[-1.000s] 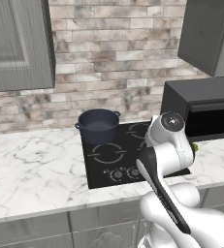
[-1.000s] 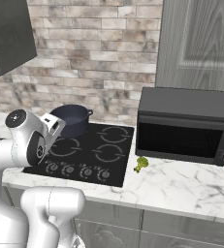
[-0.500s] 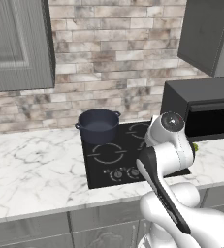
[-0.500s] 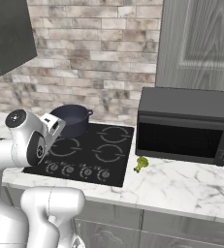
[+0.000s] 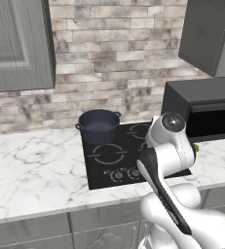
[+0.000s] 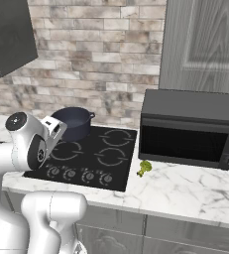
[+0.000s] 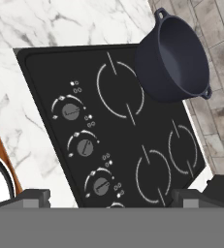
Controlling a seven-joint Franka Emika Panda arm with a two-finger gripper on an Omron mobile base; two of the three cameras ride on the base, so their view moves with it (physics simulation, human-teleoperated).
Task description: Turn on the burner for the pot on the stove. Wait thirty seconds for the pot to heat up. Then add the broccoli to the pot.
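Observation:
The dark blue-grey pot point(image 5: 99, 125) point(image 6: 74, 123) stands empty on the back left ring of the black stove point(image 5: 133, 141) point(image 6: 106, 171). In the hand view the pot point(image 7: 177, 52) is at the upper right, with a row of round knobs point(image 7: 85, 147) running down the stove point(image 7: 152, 128) to its left. My gripper point(image 7: 111, 199) hangs open above the stove's front edge, over the knobs, with nothing between its fingertips point(image 7: 32, 197). The small green broccoli point(image 6: 144, 167) point(image 5: 196, 147) lies on the counter between the stove and the microwave.
A black microwave point(image 6: 185, 130) point(image 5: 204, 109) stands on the marble counter point(image 5: 31, 165) right of the stove. Grey cabinets point(image 5: 16, 44) hang above on both sides, against a brick wall. The counter runs wide and bare to the stove's left.

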